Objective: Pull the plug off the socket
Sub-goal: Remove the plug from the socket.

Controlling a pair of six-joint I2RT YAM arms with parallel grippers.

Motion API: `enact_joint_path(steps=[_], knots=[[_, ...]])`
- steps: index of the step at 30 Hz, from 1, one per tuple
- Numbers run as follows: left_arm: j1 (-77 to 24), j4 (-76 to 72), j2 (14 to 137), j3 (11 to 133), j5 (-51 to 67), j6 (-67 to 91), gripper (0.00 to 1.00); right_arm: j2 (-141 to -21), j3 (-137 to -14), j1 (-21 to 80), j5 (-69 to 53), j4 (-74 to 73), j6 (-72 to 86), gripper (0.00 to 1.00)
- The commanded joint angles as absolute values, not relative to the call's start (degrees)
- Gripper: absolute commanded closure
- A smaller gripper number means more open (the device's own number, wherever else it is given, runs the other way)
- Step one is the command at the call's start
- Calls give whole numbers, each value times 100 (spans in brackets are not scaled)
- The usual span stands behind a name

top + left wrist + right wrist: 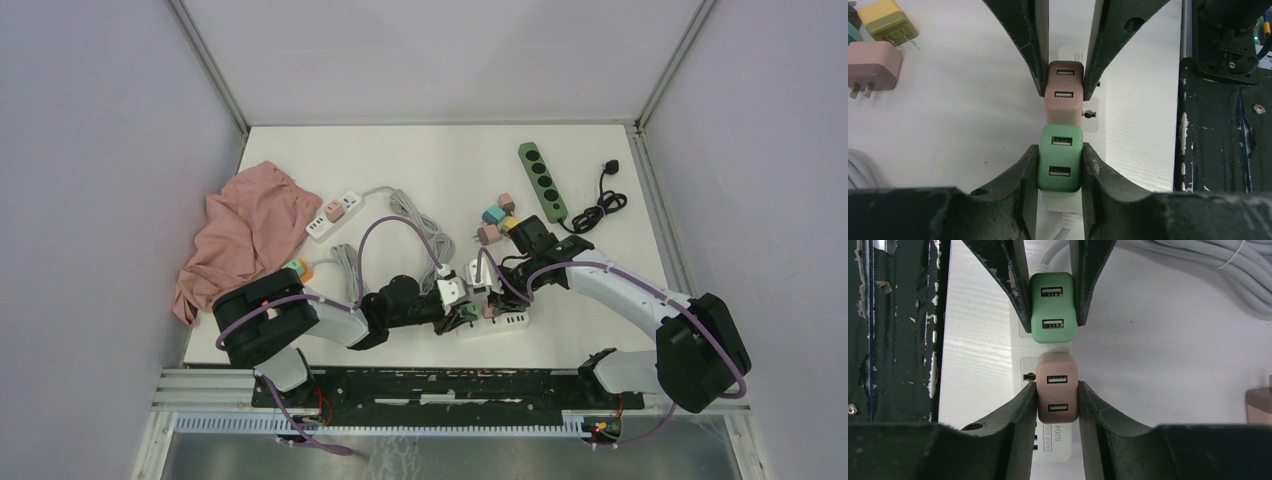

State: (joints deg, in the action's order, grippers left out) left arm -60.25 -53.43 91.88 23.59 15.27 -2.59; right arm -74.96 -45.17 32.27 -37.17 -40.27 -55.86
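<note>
Near the front edge of the surface [430,160], one white power strip [505,322] carries two USB plugs, a small gap between them. Left end effector [1060,150] is clenched on the green plug [1060,172], right end effector [1057,387] on the pink plug [1058,372]. Four loose plugs [493,215] sit further back.

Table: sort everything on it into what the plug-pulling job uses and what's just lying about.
Job: white power strip, green plug, pink plug.
Lying about: pink cloth, green power strip, second white strip, loose adapters.
</note>
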Motion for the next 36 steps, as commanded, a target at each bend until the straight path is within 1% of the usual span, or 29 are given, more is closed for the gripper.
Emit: enact_joint_path(steps=[1, 4, 7, 12, 16, 21, 25, 28, 31, 33, 36], knots=[[-6058, -5365, 9180, 2240, 1434, -9, 97, -7520, -4644, 3276, -3714, -4039, -5748, 65], [-6064, -5391, 9190, 2226, 1439, -13, 97, -7510, -4681, 3292, -3832, -4131, -5810, 77], [-6069, -5467, 9229, 2219, 1460, -10, 97, -7464, -4736, 3325, -4133, -4213, -5823, 87], [-6072, -5565, 9366, 2279, 1552, 16, 97, -7381, -4720, 3429, -4502, -3777, -5244, 95], [-6086, -5598, 9432, 2287, 1548, 31, 97, -7382, -4735, 3437, -4492, -3366, -4685, 97], [-6084, -5614, 9347, 2089, 1367, -12, 97, -7285, -4756, 3227, -4011, -3507, -4936, 98], [-6082, -5610, 9345, 2011, 1347, -17, 97, -7218, -4658, 3068, -4010, -4064, -5736, 98], [-6089, -5623, 9406, 2021, 1349, -18, 97, -7333, -4755, 3072, -4306, -4998, -6989, 98], [-6082, -5688, 9479, 2036, 1377, 6, 97, -7540, -4848, 3124, -4739, -5575, -7485, 98], [-6082, -5727, 9520, 2053, 1409, 38, 97, -7557, -4852, 3255, -4922, -5369, -7233, 98], [-6082, -5770, 9589, 2084, 1453, 90, 97, -7449, -4760, 3340, -4996, -4330, -5981, 98]])
